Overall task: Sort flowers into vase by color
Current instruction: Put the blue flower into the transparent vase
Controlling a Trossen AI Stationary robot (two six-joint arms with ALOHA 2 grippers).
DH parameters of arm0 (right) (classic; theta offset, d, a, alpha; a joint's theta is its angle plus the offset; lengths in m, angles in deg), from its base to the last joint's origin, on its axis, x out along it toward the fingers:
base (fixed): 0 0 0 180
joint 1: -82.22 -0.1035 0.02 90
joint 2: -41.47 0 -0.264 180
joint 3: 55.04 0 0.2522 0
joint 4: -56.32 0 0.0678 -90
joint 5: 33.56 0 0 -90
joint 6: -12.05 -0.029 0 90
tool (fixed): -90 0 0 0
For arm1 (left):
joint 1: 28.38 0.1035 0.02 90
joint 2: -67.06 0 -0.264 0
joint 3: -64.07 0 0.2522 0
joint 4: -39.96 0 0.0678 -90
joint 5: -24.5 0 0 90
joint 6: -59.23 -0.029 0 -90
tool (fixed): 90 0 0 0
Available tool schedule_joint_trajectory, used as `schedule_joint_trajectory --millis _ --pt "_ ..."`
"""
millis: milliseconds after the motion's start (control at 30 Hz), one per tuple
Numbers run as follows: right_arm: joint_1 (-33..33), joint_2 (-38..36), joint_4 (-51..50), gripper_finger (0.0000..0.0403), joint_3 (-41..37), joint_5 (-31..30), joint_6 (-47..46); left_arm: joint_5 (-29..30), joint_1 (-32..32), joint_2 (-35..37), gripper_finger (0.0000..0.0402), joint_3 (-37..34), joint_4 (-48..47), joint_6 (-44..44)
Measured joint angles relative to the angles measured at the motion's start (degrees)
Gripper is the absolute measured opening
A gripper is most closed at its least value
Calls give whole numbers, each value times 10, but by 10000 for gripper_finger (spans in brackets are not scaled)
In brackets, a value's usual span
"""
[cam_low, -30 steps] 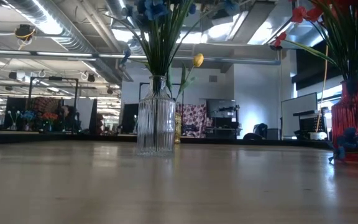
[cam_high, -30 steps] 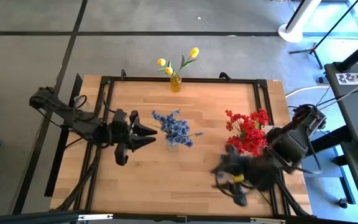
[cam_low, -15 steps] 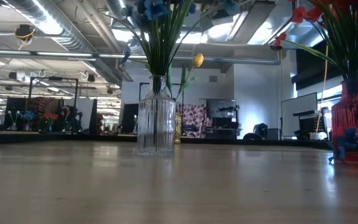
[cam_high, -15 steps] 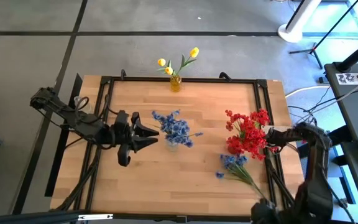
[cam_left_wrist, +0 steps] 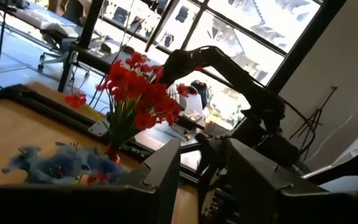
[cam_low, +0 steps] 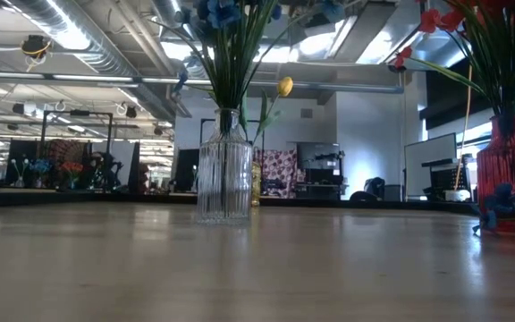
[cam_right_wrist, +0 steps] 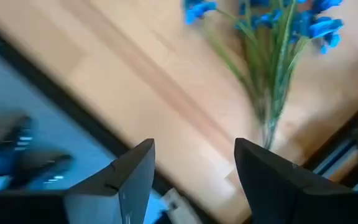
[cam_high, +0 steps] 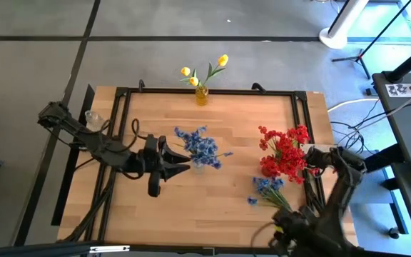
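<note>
Blue flowers stand in a clear ribbed vase at mid-table. Red flowers fill a red vase on the right, and yellow buds sit in a small vase at the far edge. One loose blue sprig lies flat on the table near the red vase, also in the right wrist view. My left gripper hovers open just left of the clear vase. My right gripper is open at the near edge, beyond the sprig's stem end.
A black frame runs around the wooden tabletop. The right arm's links curve along the table's right edge beside the red vase. Bare wood lies between the clear vase and the near edge. Stands and cables are on the floor beyond the table.
My right gripper has pulled back from the spot near the red vase toward the table's near edge, and the blue sprig has stayed lying on the wood there. My left gripper has shifted slightly right and nearer, toward the clear vase.
</note>
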Motion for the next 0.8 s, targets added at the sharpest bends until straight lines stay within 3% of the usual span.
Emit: schedule_joint_trajectory --millis 133,267,467,800 --pt "45 -1 81 236 -73 50 71 0 -12 -4 125 0 -8 9" --pt "62 -1 90 269 -141 40 65 0 -44 -3 125 0 -13 9" --pt "55 -42 141 309 -242 114 66 5 -100 -1 125 0 -29 9" --pt "85 -91 296 277 -410 122 62 69 -124 -2 125 0 -44 7"
